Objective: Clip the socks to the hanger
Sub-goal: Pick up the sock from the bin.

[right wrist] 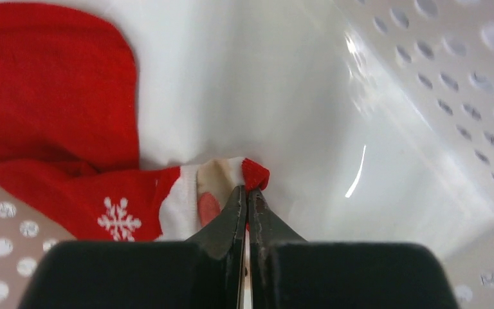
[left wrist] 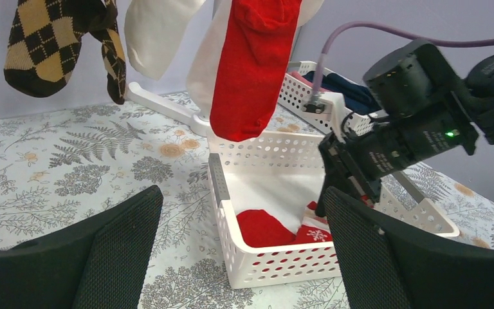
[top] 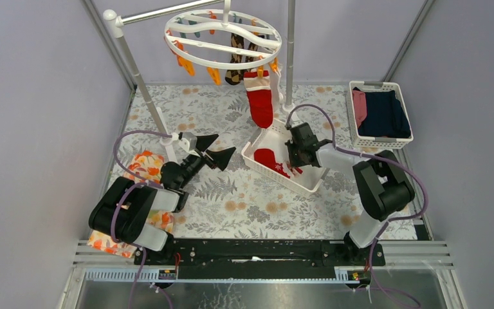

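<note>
Currently pinching cuff of red sock [right wrist: 58,161] in basket [right wrist: 424,96] with right gripper [right wrist: 247,199], left gripper [top: 226,143] spread wide; next, probably lift toward the hanger [top: 225,65].

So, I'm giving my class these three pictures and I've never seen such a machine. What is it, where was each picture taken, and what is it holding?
These are two robot arms bolted at the near edge of a table. The wide picture looks down from above and behind them; the other two come from a camera on each wrist. The left pincer is open and empty. The right pincer is shut on the edge of a red snowflake sock lying in a perforated white basket. Behind is the round white hanger, with an argyle sock, a whitish sock and a second red sock hanging from it. Also on the table: an orange floral cloth and a slatted basket of folded clothes.
</note>
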You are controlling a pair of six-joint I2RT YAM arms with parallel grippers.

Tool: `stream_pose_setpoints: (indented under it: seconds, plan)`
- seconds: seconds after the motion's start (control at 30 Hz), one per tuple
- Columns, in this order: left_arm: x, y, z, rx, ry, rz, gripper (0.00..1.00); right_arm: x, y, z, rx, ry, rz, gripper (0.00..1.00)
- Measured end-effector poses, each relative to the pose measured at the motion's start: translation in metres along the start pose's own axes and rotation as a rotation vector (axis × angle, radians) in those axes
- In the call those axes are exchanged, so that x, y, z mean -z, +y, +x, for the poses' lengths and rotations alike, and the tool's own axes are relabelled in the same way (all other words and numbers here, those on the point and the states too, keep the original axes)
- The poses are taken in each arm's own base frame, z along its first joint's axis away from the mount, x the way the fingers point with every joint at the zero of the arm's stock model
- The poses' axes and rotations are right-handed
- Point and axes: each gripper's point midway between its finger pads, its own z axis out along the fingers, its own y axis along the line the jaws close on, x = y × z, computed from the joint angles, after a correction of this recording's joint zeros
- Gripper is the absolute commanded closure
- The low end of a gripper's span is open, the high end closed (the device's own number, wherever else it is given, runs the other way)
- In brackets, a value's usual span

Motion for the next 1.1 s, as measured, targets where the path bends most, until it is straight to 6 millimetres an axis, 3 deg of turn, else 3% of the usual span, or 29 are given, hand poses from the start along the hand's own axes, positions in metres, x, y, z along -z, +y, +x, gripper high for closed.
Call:
stream_pose_setpoints:
  seconds: [0.17,0.3,0.4,0.5,0.6,0.77,0.87,1.0,1.1]
  plan:
    - [0.0,0.0,0.001,-0.001,0.004,0.0,0.01,0.031,-0.004,0.007,0.001,-0.08,-0.012,1.0]
    - [-0.004,-0.004,0.0,0.039,0.003,0.02,0.01,0.071,-0.003,-0.014,0.012,-0.287,-0.052,1.0]
    - [-0.017,-0.019,-0.014,0.126,-0.011,0.092,0.01,0.103,-0.002,-0.03,0.025,-0.467,-0.083,1.0]
    - [-0.034,-0.046,-0.035,0.184,-0.01,0.194,0.01,0.13,0.001,-0.04,0.043,-0.628,-0.121,1.0]
    - [-0.038,-0.085,-0.051,0.167,0.019,0.297,0.01,0.148,0.009,-0.043,0.073,-0.732,-0.183,1.0]
    - [-0.038,-0.143,-0.068,0.07,0.069,0.427,0.01,0.168,0.043,-0.044,0.17,-0.834,-0.382,1.0]
    - [-0.034,-0.147,-0.06,0.039,0.11,0.442,0.03,0.182,0.068,-0.041,0.243,-0.877,-0.526,1.0]
    - [-0.028,-0.146,-0.032,0.023,0.226,0.445,0.08,0.203,0.09,-0.036,0.323,-0.916,-0.673,1.0]
    - [-0.022,-0.157,-0.009,-0.017,0.332,0.477,0.08,0.217,0.105,-0.03,0.378,-0.93,-0.776,1.0]
